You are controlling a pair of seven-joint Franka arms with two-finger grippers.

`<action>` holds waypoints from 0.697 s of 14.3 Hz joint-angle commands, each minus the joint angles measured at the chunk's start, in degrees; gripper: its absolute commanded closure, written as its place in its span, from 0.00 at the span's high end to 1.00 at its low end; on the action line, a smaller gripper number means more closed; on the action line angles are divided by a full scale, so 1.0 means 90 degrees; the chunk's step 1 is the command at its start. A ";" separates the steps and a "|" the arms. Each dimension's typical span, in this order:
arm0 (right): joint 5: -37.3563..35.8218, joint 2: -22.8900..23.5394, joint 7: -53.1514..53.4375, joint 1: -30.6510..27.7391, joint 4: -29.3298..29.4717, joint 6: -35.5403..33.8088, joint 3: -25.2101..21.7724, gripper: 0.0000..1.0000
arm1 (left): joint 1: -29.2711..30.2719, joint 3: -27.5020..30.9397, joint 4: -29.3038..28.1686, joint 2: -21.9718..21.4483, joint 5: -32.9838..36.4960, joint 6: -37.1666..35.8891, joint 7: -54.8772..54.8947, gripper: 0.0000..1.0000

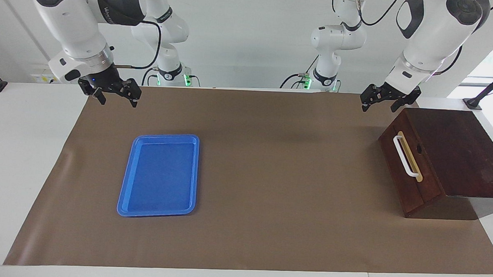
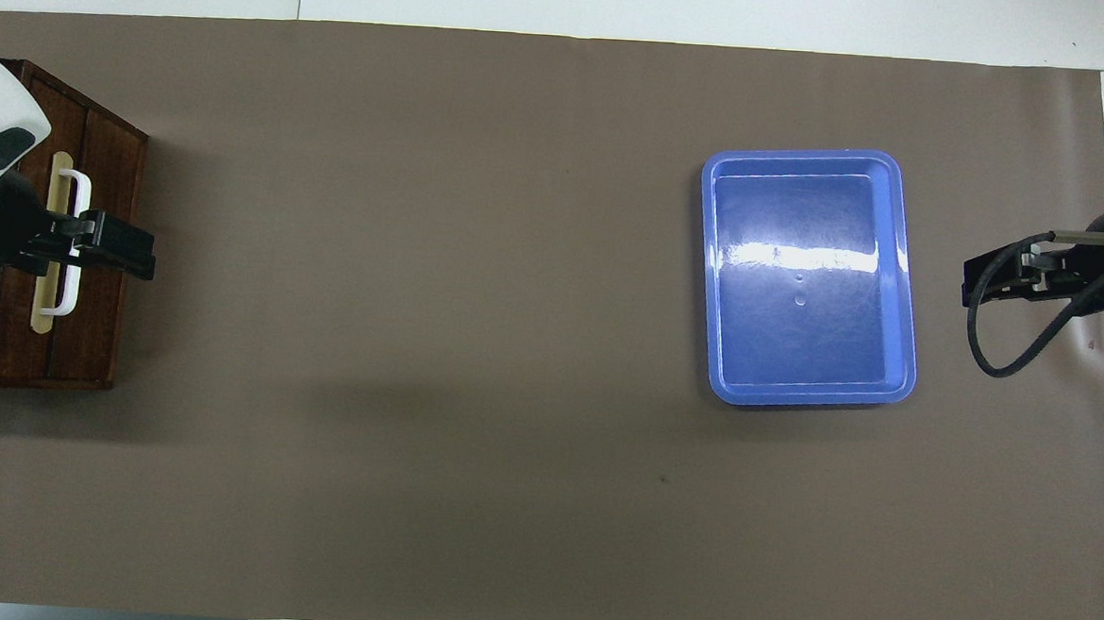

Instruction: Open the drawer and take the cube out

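Drawer (image 1: 407,166) shut at left arm's table end, handle (image 1: 408,156) facing mat centre for straight pull. Cube unseen, presumably inside. My left gripper (image 1: 387,100) hangs raised near box, parted, empty. Right gripper (image 1: 114,93) waits, parted, empty; tray (image 1: 123,191) near.

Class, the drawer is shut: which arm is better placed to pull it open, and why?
The left. Its claw hangs beside the wooden box, by the drawer and its white handle. The right claw waits at the other end, near the blue tray.

No legible text, labels or numbers anywhere; only unreadably small white lettering on the arms' dark joint bands.
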 commanded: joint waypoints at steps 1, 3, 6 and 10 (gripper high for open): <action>-0.0051 -0.0152 0.0124 -0.0059 -0.0163 -0.0018 0.0071 1.00 | -0.0077 0.0101 -0.0051 -0.0050 -0.0047 0.0093 0.0080 1.00; -0.0051 -0.0152 0.0124 -0.0068 -0.0163 -0.0008 0.0071 1.00 | -0.0087 0.0101 -0.0051 -0.0050 -0.0047 0.0113 0.0090 1.00; -0.0051 -0.0152 0.0124 -0.0069 -0.0163 -0.0018 0.0071 1.00 | -0.0097 0.0101 -0.0080 -0.0050 -0.0037 0.0250 0.0032 1.00; -0.0051 -0.0152 0.0104 -0.0078 -0.0124 0.0001 0.0071 1.00 | -0.0058 0.0072 -0.0002 -0.0060 -0.0018 0.0240 -0.0299 1.00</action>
